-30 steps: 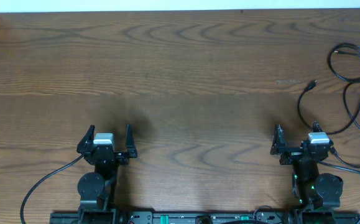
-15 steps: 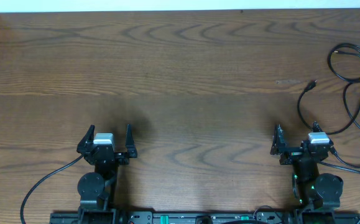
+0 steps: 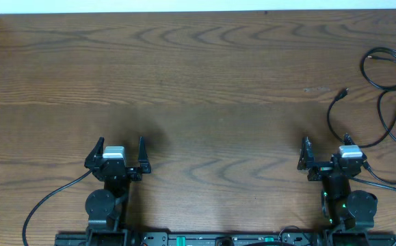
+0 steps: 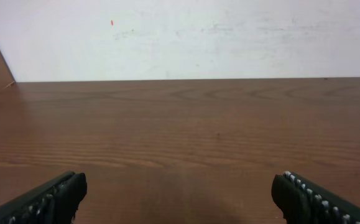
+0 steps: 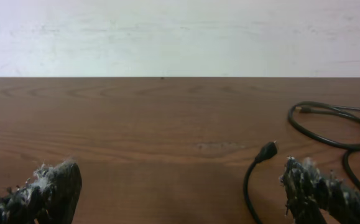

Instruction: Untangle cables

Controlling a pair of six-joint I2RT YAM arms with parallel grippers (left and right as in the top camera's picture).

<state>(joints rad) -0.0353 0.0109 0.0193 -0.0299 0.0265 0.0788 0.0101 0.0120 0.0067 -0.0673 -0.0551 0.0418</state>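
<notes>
The cables (image 3: 389, 102) are thin black cords lying in loose loops at the table's far right, one plug end (image 3: 345, 91) pointing inward. They also show in the right wrist view (image 5: 329, 124), with a plug (image 5: 268, 150) just ahead of my right finger. My right gripper (image 3: 326, 146) is open and empty at the near right, just left of the cables; its fingers (image 5: 310, 186) look frayed. My left gripper (image 3: 122, 145) is open and empty at the near left, far from the cables; its fingertips (image 4: 298, 193) show over bare wood.
Brown wooden table (image 3: 198, 82) with a white wall behind its far edge. A thicker black arm cable (image 3: 47, 198) trails at the near left. The arm bases stand along the near edge.
</notes>
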